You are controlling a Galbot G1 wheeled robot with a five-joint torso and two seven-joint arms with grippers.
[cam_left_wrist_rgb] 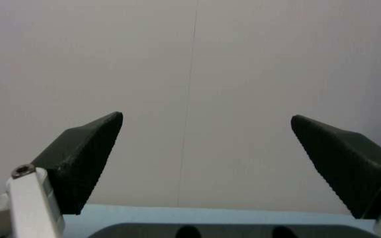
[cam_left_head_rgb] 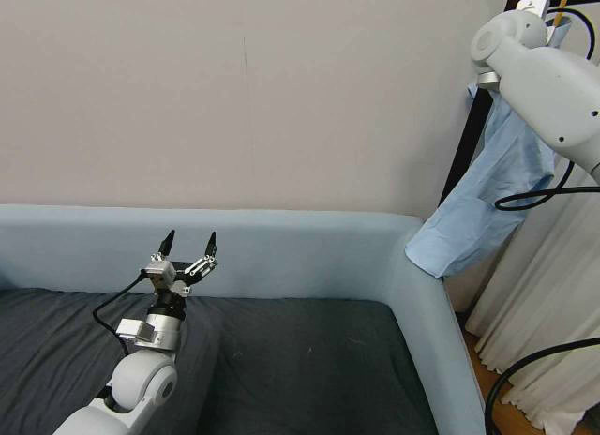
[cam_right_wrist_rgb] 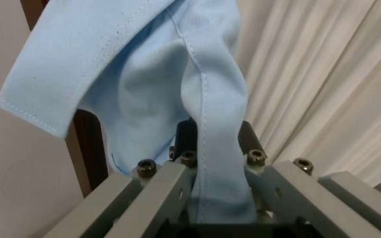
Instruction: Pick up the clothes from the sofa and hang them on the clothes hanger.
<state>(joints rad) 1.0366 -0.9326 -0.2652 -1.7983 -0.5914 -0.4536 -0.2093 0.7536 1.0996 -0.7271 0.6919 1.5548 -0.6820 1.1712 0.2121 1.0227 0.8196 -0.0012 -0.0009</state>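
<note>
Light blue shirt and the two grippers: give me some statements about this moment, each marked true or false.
1. The right gripper is shut on the light blue fabric shirt. True.
2. The left gripper grips a fold of the shirt. False: it is open and empty, raised over the dark grey sofa seat.
3. The shirt lies flat on the sofa seat. False: it hangs raised beside the dark wooden stand.
4. A white pleated curtain hangs close to the shirt. True.

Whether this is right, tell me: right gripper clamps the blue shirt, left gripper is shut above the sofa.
Wrong: the left gripper is open, as the left wrist view shows. It is above the sofa, and the right gripper clamps the blue shirt.
</note>
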